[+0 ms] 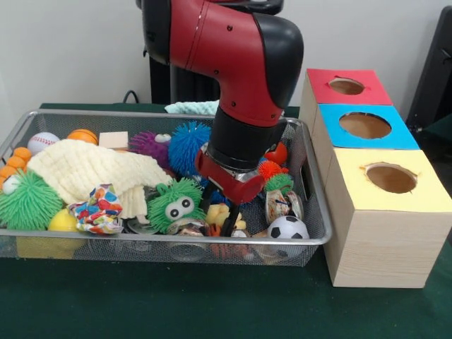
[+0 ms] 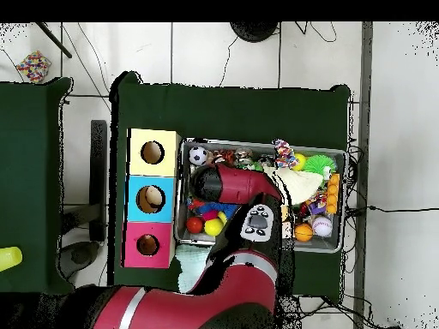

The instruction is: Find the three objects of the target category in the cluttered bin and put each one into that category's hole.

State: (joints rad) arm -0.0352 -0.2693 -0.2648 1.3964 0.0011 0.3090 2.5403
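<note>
Bin: your wire-mesh tray sat beside the boxes, crammed with toys.
Toys: a spiky green googly-eyed ball, a smooth soccer ball, a knitted cream cloth.
Gripper: dark tips dipped among the toys; I could not tell its spread.
Holes: round, in red, blue and yellow box tops.

Three holed boxes, one bin
</note>
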